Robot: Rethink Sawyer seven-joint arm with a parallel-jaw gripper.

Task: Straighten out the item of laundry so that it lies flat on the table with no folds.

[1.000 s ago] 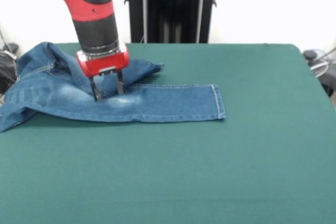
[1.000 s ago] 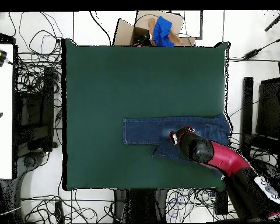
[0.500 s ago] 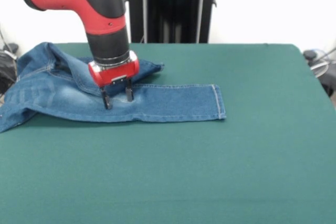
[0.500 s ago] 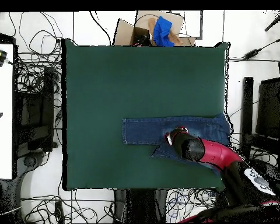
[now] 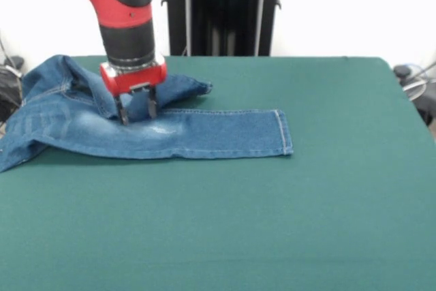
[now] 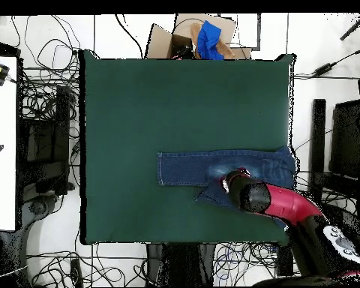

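Here's the small pair of faded blue denim jeans lying on the dark green felt-covered counter, toward its left side in the front view, with the waist end spilling past that left edge. One leg runs out flat and straight to its hem; the other leg is folded under or behind it, only a pointed flap peeking out on the far side. The red and black arm's gripper is down on the cloth near the crotch, fingers parted nearly all the way, tips on or just above the denim, nothing visibly pinched between them.

How will this handle? Denim is soft but has body, I'd say: light enough to drag, limp enough to bunch if pushed, and the felt looks likely to cling. A pinch on a single layer at a hem or the edge of that folded flap should pull it out cleanly; grabbing mid-thigh risks lifting both layers.

The front view shows the finger gap and the humped waistband rising on the left. The overhead view hides the gripper tips under the arm's wrist, but lays out the footprint: jeans sitting nearer the robot's side, the tucked leg poking out as a wedge toward the base
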